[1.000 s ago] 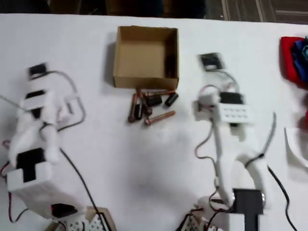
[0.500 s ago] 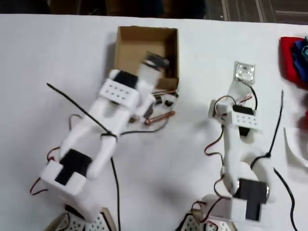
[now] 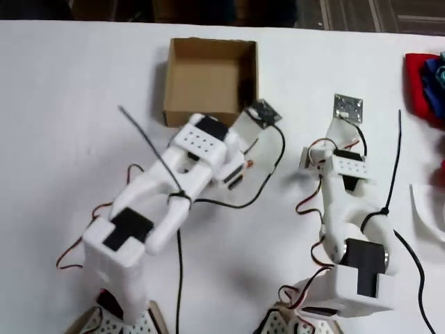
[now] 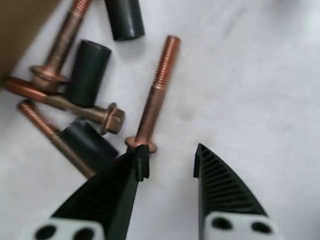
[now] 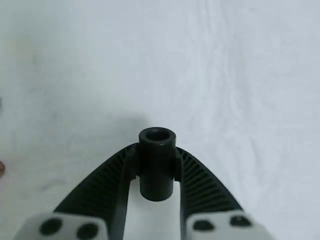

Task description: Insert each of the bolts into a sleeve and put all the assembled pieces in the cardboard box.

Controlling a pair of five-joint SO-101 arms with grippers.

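Left wrist view: the left gripper [image 4: 170, 155] hangs low over the white table [image 4: 260, 75]. Its jaws are spread, with one tip right at the flanged head of a copper bolt [image 4: 152, 95] lying flat. Just beside it, other bolts [image 4: 60, 102] lie tangled with short black sleeves [image 4: 89, 72].

In the right wrist view, the right gripper [image 5: 156, 151] pinches one sleeve [image 5: 156, 175] between its jaws, the open bore facing toward the camera.

From the high view, the left arm covers the pile just in front of the cardboard box [image 3: 208, 76], and the right arm stands well apart to the side.

The bolt looks like stiff metal, dense for its size, and its round shank is likely to roll or slip. I would grip it across the smooth shank near the head, leaving the threaded end free for the sleeve.
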